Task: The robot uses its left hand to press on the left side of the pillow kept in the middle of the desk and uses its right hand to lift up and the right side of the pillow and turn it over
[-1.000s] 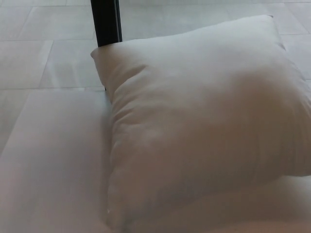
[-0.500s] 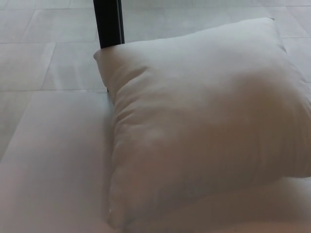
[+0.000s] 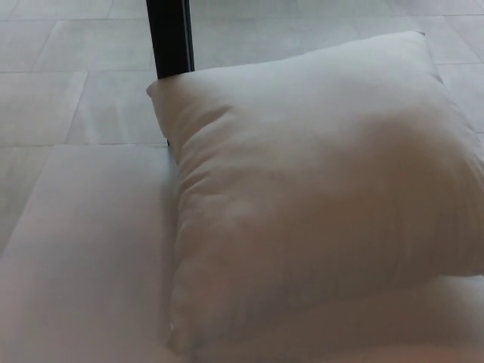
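Note:
A plump white pillow (image 3: pixel 318 189) lies flat on the white desk (image 3: pixel 83 257), filling the middle and right of the head view. Its far left corner overhangs the desk's back edge by the black post. Its right side runs out of the picture. Neither of my hands nor any part of my arms shows in this view.
A black upright post (image 3: pixel 169 36) stands just behind the pillow's far left corner. Beyond the desk's back edge lies a pale tiled floor (image 3: pixel 68 68). Bare desk surface stretches to the left of the pillow.
The whole picture has slid down a little, so the camera has tilted slightly. The pillow itself has not moved on the desk.

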Motion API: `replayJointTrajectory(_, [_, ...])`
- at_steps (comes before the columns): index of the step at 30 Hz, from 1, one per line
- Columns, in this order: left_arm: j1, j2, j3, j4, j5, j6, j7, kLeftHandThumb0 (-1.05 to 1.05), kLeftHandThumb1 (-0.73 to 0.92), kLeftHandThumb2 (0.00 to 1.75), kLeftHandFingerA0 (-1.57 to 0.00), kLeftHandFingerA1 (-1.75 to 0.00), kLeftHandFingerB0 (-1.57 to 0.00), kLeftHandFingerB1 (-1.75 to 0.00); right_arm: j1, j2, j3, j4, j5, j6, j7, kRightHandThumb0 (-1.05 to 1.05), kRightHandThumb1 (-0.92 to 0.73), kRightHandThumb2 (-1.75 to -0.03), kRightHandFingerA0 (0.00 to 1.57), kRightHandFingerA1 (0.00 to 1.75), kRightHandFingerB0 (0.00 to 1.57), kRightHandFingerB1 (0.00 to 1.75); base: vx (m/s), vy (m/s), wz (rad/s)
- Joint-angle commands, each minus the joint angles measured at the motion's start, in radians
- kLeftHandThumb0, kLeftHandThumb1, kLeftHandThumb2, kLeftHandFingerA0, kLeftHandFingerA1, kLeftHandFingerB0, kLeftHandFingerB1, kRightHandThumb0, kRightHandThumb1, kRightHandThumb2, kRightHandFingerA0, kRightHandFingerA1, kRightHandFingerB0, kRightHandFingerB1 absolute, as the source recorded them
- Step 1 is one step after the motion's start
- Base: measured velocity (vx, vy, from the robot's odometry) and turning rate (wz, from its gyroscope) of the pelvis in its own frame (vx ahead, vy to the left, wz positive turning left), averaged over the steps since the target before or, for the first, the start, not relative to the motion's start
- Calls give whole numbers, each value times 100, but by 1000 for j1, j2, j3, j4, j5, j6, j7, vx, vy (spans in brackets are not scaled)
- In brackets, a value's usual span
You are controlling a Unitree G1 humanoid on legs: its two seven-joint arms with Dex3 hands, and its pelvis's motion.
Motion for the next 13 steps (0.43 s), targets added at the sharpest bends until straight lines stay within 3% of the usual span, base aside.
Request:
replayJointTrajectory(1, [22, 16, -75, -48, 113, -186, 37, -88, 48, 55, -55, -47, -24, -62, -1, 22, 84, 30, 2, -226, -81, -60, -52, -60, 75, 151, 29, 50, 0, 0, 0])
replayJointTrajectory(2, [27, 11, -75, -66, 106, -173, 36, -88, 47, 55, -55, -47, -24, -63, 2, 24, 93, 29, 3, -237, -79, -56, -59, -60, 60, 121, 26, 50, 0, 0, 0])
replayJointTrajectory(3, [42, 8, -81, -88, 106, -167, 30, -91, 37, 89, -49, -56, -21, -62, 2, 24, 99, 31, 6, -246, -75, -56, -57, -59, 64, 133, 29, 50, 0, 0, 0])
replayJointTrajectory(4, [39, 10, -85, -79, 108, -168, 34, -89, 47, 55, -49, -48, -23, -66, 3, 24, 95, 34, 20, -247, -69, -55, -58, -57, 40, 96, 29, 50, 0, 0, 0])
replayJointTrajectory(5, [32, 21, -82, -46, 102, -175, 23, -89, 46, 55, -45, -46, -21, -63, 10, 27, 93, 27, 33, -242, -59, -63, -41, -83, 66, 111, 25, 59, 0, 0, 0])
replayJointTrajectory(6, [27, 31, -87, -20, 104, -187, 16, -90, 47, 55, -51, -48, -21, -61, 13, 30, 96, 24, 37, -244, -57, -56, -57, -58, 65, 125, 22, 53, 0, 0, 0])
replayJointTrajectory(8, [36, 27, -91, -38, 99, -191, 10, -89, 47, 55, -55, -51, -20, -64, 16, 29, 107, 25, 40, -251, -63, -57, -56, -58, 68, 131, 21, 53, 0, 0, 0])
replayJointTrajectory(9, [38, 30, -93, -35, 94, -186, 0, -88, 47, 55, -58, -51, -17, -64, 14, 25, 113, 31, 40, -250, -83, -58, -56, -57, 82, 148, 24, 53, 0, 0, 0])
replayJointTrajectory(10, [33, 33, -91, -21, 91, -192, -3, -85, 34, 84, -55, -59, -14, -62, 15, 24, 117, 32, 43, -251, -86, -62, -45, -81, 91, 128, 25, 58, 0, 0, 0])
replayJointTrajectory(11, [28, 46, -97, -7, 94, -196, -13, -88, 48, 55, -51, -48, -13, -63, 14, 22, 126, 46, 42, -260, -85, -58, -58, -58, 80, 129, 24, 50, 0, 0, 0])
replayJointTrajectory(12, [35, 43, -99, -32, 90, -180, -7, -90, 46, 57, -51, -49, -16, -65, 17, 22, 139, 54, 40, -273, -78, -66, -47, -83, 81, 113, 19, 55, 0, 0, 0])
replayJointTrajectory(13, [35, 43, -99, -32, 90, -180, -7, -90, 46, 57, -51, -49, -16, -65, 17, 22, 139, 54, 40, -273, -78, -66, -47, -83, 81, 113, 19, 55, 0, 0, 0])
